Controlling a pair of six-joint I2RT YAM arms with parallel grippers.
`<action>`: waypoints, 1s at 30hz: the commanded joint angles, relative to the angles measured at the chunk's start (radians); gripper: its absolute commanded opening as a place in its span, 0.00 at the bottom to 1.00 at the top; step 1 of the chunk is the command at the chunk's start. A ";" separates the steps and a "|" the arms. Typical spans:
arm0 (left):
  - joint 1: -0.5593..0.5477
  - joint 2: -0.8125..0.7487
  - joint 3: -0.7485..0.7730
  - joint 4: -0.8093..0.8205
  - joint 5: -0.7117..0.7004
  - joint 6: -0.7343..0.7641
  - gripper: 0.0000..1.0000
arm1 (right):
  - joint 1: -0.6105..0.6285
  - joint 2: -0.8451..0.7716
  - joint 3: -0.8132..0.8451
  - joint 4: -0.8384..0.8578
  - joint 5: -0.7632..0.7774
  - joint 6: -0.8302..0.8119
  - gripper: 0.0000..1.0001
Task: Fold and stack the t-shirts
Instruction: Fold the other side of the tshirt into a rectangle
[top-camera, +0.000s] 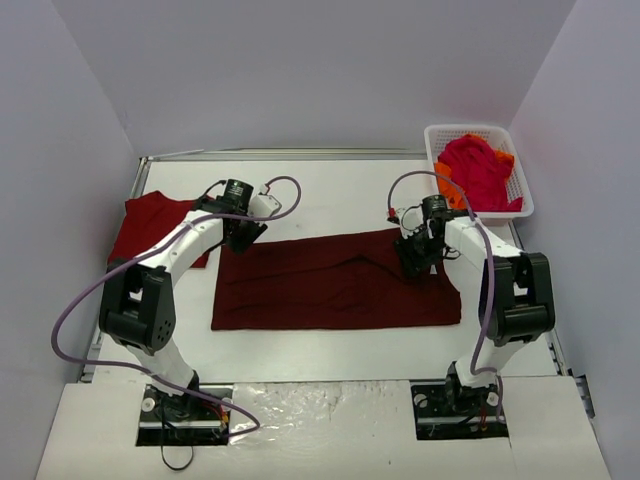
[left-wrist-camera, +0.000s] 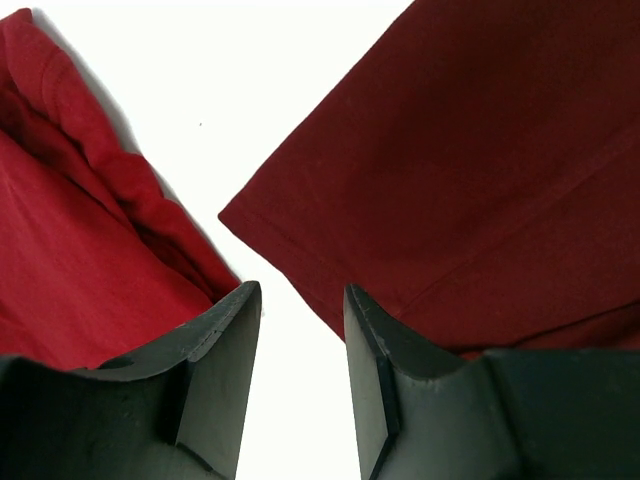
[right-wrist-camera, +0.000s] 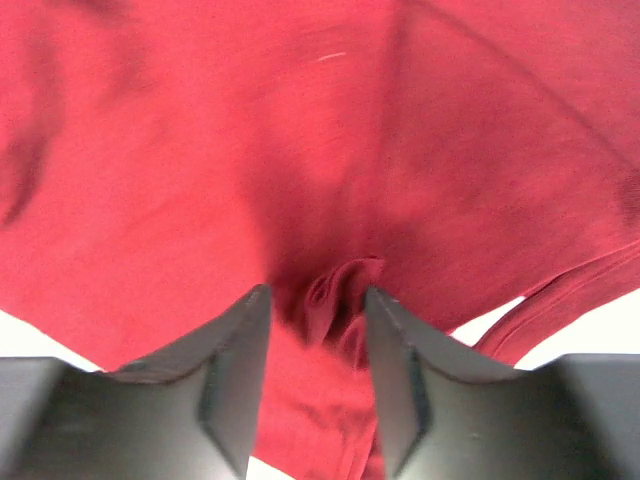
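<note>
You're mid-fold on the maroon shirt (top-camera: 335, 285), which lies flat across the middle of the desk (top-camera: 330, 345), with bare room along the near edge. At its far-left corner your left claw (left-wrist-camera: 302, 295) hangs with jaws apart over bare desk, holding nothing. At the far-right hem your right claw (right-wrist-camera: 318, 292) stands apart around a small pucker of cloth, not pinching it. Next, I'd judge, grip both far corners evenly. A red shirt (top-camera: 150, 225) lies at the left edge. More shirts (top-camera: 480, 170) wait in the basket (top-camera: 470, 128) in the far right corner.
</note>
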 joint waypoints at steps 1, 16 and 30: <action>-0.001 -0.040 -0.001 -0.017 0.001 -0.010 0.38 | 0.002 -0.115 0.089 -0.167 -0.167 -0.087 0.43; 0.097 -0.063 0.050 -0.056 0.043 -0.025 0.38 | -0.003 0.066 0.340 -0.185 -0.118 -0.098 0.48; 0.154 -0.076 0.018 -0.049 0.024 -0.027 0.37 | -0.003 0.364 0.553 -0.179 -0.191 -0.104 0.39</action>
